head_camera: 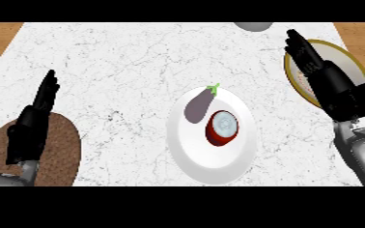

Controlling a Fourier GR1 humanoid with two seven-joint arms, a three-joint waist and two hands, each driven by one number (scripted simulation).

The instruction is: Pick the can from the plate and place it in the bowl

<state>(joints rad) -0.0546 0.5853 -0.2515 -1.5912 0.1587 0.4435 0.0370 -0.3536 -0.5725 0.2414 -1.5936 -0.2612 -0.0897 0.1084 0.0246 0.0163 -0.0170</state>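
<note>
A red can (222,127) with a silvery top stands on the white plate (214,166) at the lower middle of the counter. A purple eggplant (199,105) lies on the same plate, just up-left of the can. The bowl (299,79), white with a yellow rim, sits at the right edge. My right hand (324,75) hovers over the bowl with straight fingers, open and holding nothing, hiding part of it. My left hand (32,121) rests open at the left edge, fingers up, far from the plate.
A round brown mat (61,149) lies at the lower left under my left forearm. A grey rounded object (253,26) pokes in at the top edge. The white marble counter (121,63) stretches between; wooden floor shows at both upper corners.
</note>
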